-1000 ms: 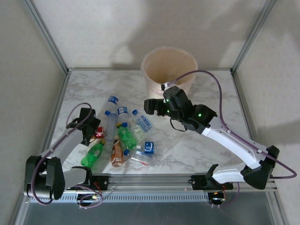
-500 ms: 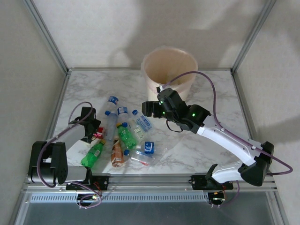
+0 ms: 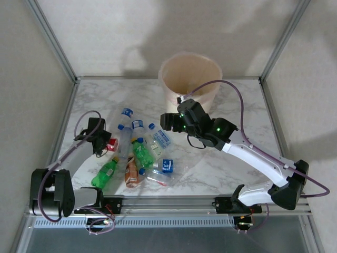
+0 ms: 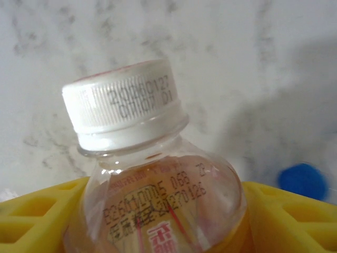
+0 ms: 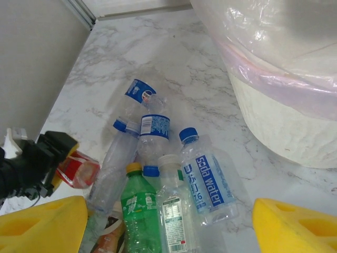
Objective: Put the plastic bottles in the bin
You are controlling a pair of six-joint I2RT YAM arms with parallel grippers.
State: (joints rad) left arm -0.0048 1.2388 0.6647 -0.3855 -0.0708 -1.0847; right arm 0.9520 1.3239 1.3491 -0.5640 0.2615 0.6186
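— What has changed over the last second?
— The right end effector (image 3: 168, 121) has eased a little to the left, still at the front of the bin (image 3: 169, 96). The left arm's elbow has swung, and the left end effector (image 3: 103, 140) stays at the red-labelled bottle (image 3: 111, 143).
— Has the left one got hold of it?
— Its yellow fingers (image 4: 31, 216) sit on either side of the bottle's shoulder, just under the white cap (image 4: 124, 105). I cannot tell whether they are pressing on it.
— And the right?
— It is spread wide with nothing between its pads, hanging above the heap.
— Where are the plastic bottles (image 3: 141, 154)?
— They lie in a loose pile on the marble worktop (image 3: 89, 100), left of centre. A Soda water bottle (image 5: 208, 182) is nearest the bin. The red-labelled one lies at the pile's left edge.
— And the bin?
— It stands upright at the far edge, lined with a pinkish bag (image 5: 274, 63), apart from the pile.
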